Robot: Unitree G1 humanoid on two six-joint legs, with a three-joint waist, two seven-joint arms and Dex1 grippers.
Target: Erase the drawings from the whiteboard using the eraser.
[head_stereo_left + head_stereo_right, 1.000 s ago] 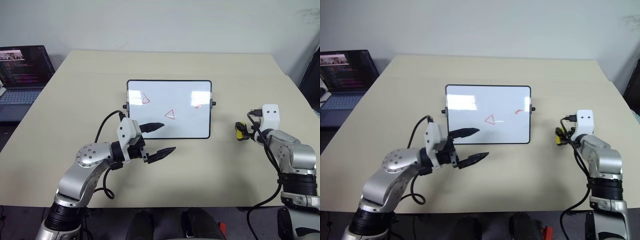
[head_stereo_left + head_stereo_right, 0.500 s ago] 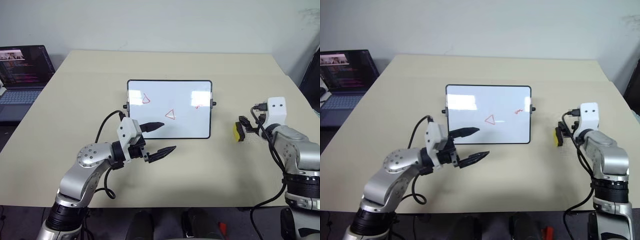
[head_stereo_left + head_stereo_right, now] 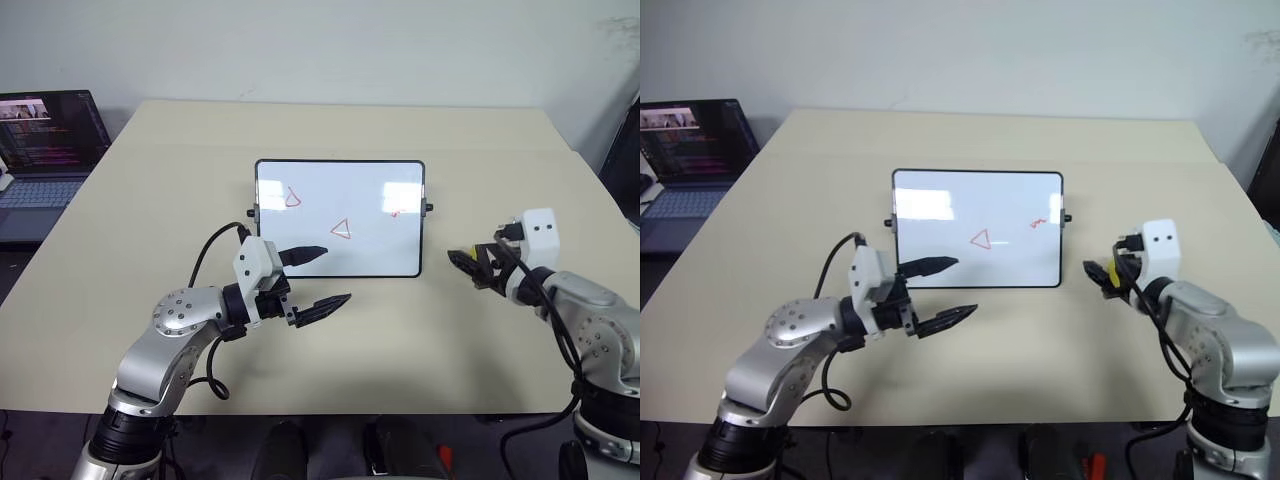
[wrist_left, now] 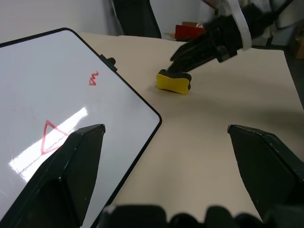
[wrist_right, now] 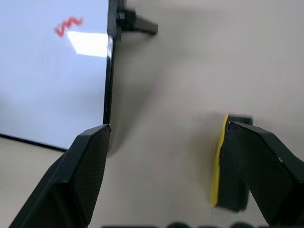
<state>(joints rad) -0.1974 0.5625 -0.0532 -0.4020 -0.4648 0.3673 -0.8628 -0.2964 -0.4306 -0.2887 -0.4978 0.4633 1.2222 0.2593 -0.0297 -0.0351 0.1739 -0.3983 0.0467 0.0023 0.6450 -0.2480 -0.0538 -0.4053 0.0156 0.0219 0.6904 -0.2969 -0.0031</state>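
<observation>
Three marks: I count two small red triangles (image 3: 341, 230) and a short red squiggle (image 3: 396, 211), all untouched, so no erasing is done as far as I can see.
Board: the glossy white rectangular whiteboard (image 3: 370, 255) with its thin black frame stands near the middle of the beige table (image 3: 330, 130).
Eraser: the small yellow block eraser (image 4: 174, 82) with a dark underside sits on the table just beside the board's right short side, apart from it.
Right claw: my right gripper (image 3: 473, 264) has its black fingers spread wide; one finger is above the eraser, the other well off toward the board. It has no hold on it.
Left claw: my left gripper (image 3: 313, 279) hovers over the board's near left corner, fingers wide apart, nothing between them.
Elsewhere: a dark open laptop (image 3: 45, 150) sits off the table's far left.
Progress: barely begun. I judge the pickup is not secured yet; wiping all three marks is left.
</observation>
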